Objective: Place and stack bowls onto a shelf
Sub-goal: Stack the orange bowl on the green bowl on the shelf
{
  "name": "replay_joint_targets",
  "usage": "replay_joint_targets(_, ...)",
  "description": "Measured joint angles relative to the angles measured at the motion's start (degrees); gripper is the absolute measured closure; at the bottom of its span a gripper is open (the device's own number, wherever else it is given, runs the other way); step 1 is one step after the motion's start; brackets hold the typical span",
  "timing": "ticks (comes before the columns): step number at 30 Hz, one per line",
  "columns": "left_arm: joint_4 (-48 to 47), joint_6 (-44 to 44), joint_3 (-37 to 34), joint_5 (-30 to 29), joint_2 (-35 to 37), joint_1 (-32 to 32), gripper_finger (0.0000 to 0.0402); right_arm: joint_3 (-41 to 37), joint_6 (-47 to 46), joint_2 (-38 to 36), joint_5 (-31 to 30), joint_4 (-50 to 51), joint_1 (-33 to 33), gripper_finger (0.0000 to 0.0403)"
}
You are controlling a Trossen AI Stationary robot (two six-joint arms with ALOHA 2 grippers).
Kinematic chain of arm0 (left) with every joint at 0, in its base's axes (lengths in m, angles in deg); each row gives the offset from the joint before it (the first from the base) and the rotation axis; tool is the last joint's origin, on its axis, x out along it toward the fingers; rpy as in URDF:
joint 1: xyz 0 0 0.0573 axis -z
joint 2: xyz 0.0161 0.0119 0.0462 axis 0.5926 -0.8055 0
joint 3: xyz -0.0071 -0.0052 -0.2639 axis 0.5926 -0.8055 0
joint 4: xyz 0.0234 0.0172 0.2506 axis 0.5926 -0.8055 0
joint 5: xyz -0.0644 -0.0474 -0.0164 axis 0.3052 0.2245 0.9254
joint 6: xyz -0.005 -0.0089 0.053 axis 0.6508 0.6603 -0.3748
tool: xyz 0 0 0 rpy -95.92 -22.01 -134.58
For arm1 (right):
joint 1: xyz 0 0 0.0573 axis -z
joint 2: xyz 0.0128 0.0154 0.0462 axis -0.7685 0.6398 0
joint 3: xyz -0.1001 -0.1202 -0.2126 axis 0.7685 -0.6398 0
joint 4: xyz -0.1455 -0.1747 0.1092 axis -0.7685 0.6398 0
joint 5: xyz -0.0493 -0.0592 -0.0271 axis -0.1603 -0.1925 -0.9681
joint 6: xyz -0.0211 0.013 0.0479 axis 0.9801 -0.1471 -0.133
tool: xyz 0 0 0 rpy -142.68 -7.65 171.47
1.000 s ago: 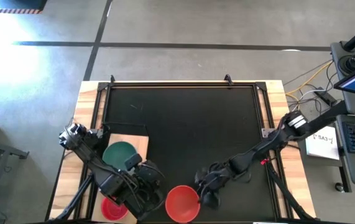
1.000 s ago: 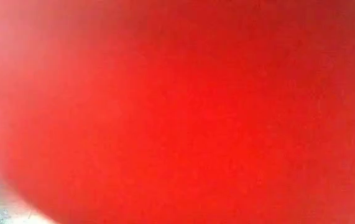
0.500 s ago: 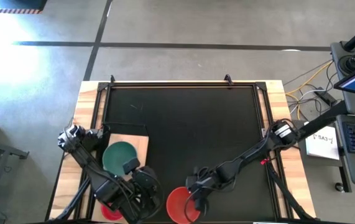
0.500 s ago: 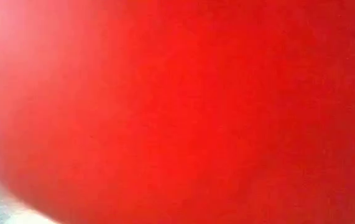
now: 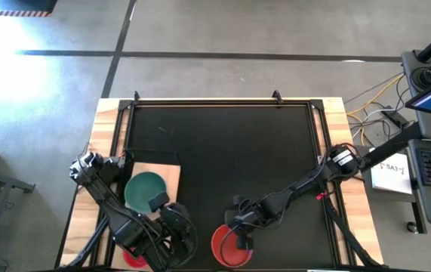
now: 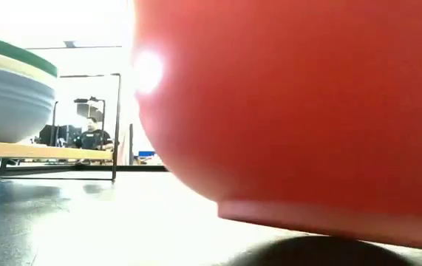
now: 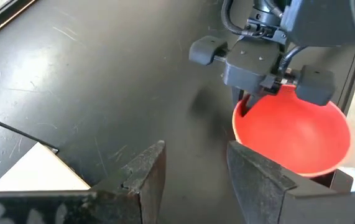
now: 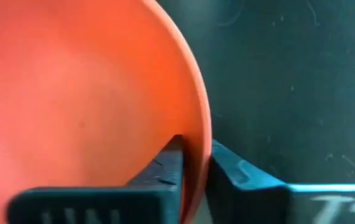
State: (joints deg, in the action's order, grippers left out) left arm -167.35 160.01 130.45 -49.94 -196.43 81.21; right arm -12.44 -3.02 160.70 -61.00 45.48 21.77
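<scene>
The right jaws are pinched on the rim of the red bowl [image 5: 229,248], one finger inside the wall and one outside, as the right wrist view shows. The right gripper [image 5: 239,234] sits at the bowl's edge near the front of the table [image 5: 223,143]. The left jaws stand apart with nothing between them; the left gripper [image 7: 193,167] hangs over the table just left of the bowl, facing it.

The bowl hangs tilted, just off the table near its front edge, well apart from the shelf [image 5: 167,172], which lies on the left side and already carries a stack topped by the green bowl [image 5: 146,190]. Another red bowl [image 5: 133,257] shows under the left arm.

The grip is a thin pinch on one point of a slick plastic rim, so the bowl could likely swing, tilt further or slip out once carried. The way to the shelf runs past the left arm, and the two arms are close here; a sweep leftward risks a knock. Set down off-centre, the large bowl could topple the stack.
</scene>
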Motion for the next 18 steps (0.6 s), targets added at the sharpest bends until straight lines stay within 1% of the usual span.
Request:
replay_joint_targets(1, 0.0, 0.0, 0.0, 0.0, 0.0, 0.0, 0.0248, -0.01, 0.66, 0.0, 0.08, -0.1, 0.06, 0.0375)
replay_joint_targets(3, 0.03, 0.0, 0.0, 0.0, 0.02, 0.0, 0.0248, 0.07, 1.87, -0.13, 0.28, -0.54, 0.04, 0.0388)
replay_joint_targets(8, 0.04, 0.04, 0.0, 0.0, 0.02, -0.02, 0.0248, 0.05, 3.62, -0.76, 0.44, 0.2, 0.27, 0.0392)
replay_joint_targets(13, 0.13, 0.23, -0.02, -0.1, 0.04, -0.04, 0.0248, -0.11, 6.37, -3.46, -0.53, 2.43, 0.88, 0.0394)
replay_joint_targets(16, 0.4, 0.92, -0.04, -1.75, -0.02, -0.07, 0.0248, -0.11, 8.66, -5.67, -6.39, 4.02, 1.37, 0.0394)
replay_joint_targets(18, 0.46, 1.09, -0.04, -3.41, -0.09, -0.11, 0.0248, -0.09, 10.59, -7.37, -12.91, 5.05, 1.64, 0.0394)
